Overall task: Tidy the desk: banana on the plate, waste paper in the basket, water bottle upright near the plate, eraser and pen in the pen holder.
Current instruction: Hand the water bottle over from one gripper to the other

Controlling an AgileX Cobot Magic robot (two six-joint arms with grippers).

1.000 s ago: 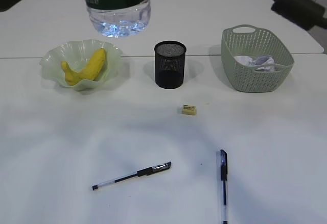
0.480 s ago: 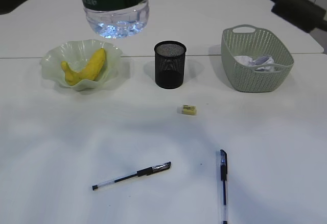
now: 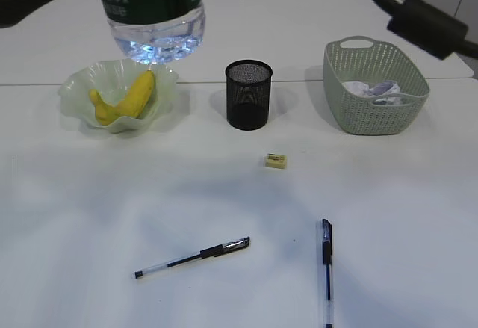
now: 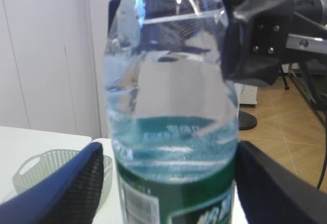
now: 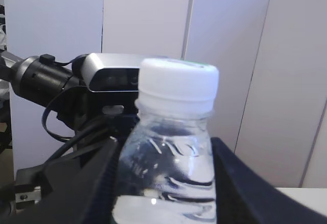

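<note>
Hanging in mid-air is the water bottle point(image 3: 149, 22), base down, up around 11 o'clock in the exterior view and just over the 12 o'clock rim of the plate point(image 3: 75, 89). It's clear plastic with water sloshing in the bottom, a dark green label round the middle and a white cap.

The right gripper point(image 5: 163, 183) has its dark fingers point(image 5: 97, 183) hugging the shoulders just under the cap, so it looks clamped on. The left gripper point(image 4: 171, 183) brackets the label, but it's wide open and loose, not squeezing.

The banana point(image 3: 131, 98) sits in the plate. At 3 o'clock from that is the pen holder point(image 3: 249, 93), then the basket point(image 3: 373, 111) with the waste paper point(image 3: 373, 90) inside. The eraser point(image 3: 275, 161) lies at 5 o'clock from the holder, and two pens point(image 3: 193, 258) point(image 3: 326, 268) lie on the desk point(image 3: 75, 208).
</note>
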